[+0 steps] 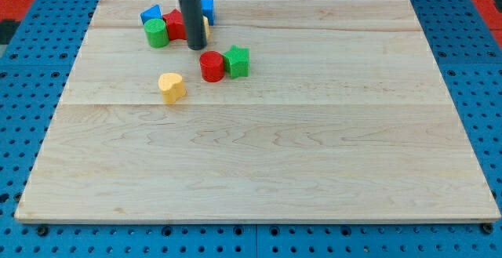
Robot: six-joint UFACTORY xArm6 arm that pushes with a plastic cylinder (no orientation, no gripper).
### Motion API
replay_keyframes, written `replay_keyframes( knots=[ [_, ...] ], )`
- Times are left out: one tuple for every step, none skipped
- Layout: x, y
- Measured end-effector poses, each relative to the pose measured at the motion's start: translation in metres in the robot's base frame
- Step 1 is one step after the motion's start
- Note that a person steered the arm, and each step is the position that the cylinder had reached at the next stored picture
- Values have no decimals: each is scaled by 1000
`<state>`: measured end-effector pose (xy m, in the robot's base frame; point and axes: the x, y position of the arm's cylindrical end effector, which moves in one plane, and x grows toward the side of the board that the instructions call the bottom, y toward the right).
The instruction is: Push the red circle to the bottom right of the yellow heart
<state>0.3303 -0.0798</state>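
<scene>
Red circle sat touching the green star; my tip, a plain rod tool gripping nothing, hovered at its 11 o'clock, so a sloppy shove might've dragged the star along.

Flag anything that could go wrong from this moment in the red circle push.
The green star touches the red circle on its right, so a push may drag it along. My tip sits up-left of the circle, beside the cluster with the green cylinder; pushing straight from there likely sends it rightward, away from the yellow heart.
</scene>
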Motion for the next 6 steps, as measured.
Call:
replay_keyframes(
  knots=[
    [35,5],
    [63,3],
    [57,46],
    [114,47],
    [155,48],
    [174,36]
  ],
)
